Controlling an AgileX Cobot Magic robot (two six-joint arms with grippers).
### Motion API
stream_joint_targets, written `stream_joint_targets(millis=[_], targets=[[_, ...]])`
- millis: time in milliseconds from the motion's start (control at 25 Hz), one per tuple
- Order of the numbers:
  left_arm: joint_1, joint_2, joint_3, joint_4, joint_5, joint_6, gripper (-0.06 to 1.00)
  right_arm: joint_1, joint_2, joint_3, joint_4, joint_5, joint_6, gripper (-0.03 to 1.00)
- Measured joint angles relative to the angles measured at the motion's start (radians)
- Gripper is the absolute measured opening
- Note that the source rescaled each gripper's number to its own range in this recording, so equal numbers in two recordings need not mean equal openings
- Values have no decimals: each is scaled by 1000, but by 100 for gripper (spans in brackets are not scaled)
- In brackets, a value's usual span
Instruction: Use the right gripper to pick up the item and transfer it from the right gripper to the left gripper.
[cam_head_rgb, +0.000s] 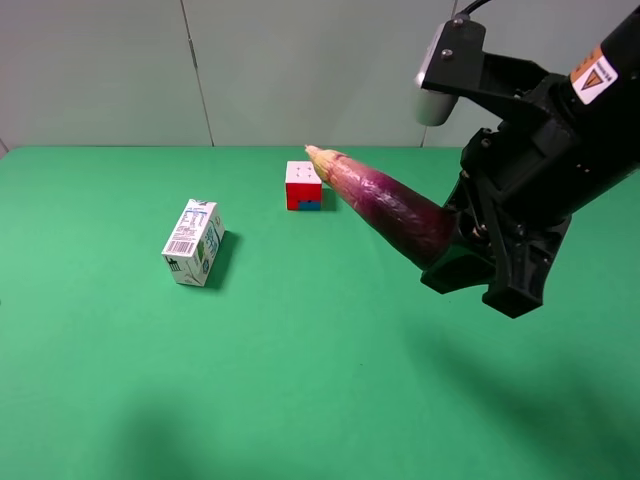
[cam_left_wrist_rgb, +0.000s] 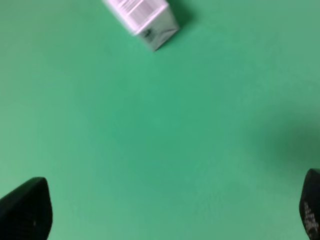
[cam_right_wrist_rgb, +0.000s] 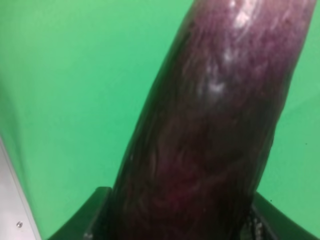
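Note:
My right gripper (cam_head_rgb: 455, 245) is shut on the thick dark end of the eggplant (cam_head_rgb: 385, 202) and holds it above the green table at the right. The pale tapered end points up and left, toward the cube. In the right wrist view the glossy purple eggplant (cam_right_wrist_rgb: 215, 130) fills the frame, clamped between the black fingers (cam_right_wrist_rgb: 85, 220). The left arm is out of the exterior high view. In the left wrist view my left gripper (cam_left_wrist_rgb: 165, 210) is open and empty over bare green cloth, with only its two black fingertips (cam_left_wrist_rgb: 27, 207) showing.
A white milk carton (cam_head_rgb: 193, 242) lies left of centre; it also shows in the left wrist view (cam_left_wrist_rgb: 142, 16). A red-white-blue puzzle cube (cam_head_rgb: 303, 186) stands at the back middle, just behind the eggplant's tip. The green table (cam_head_rgb: 300, 380) ends at a pale wall.

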Motion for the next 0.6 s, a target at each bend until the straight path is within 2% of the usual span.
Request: stream_joint_targets(millis=[160,320,600], targets=[[-81,110,-59,0,-12,97,99,0,0,0,3,14,-22,2],[-133,199,-96,-2,-50,146,99,10,0,0,2,15,-63,2],[-204,305,-107,-12,-135,252,99,116,46,-1,-105,14,-109,2]])
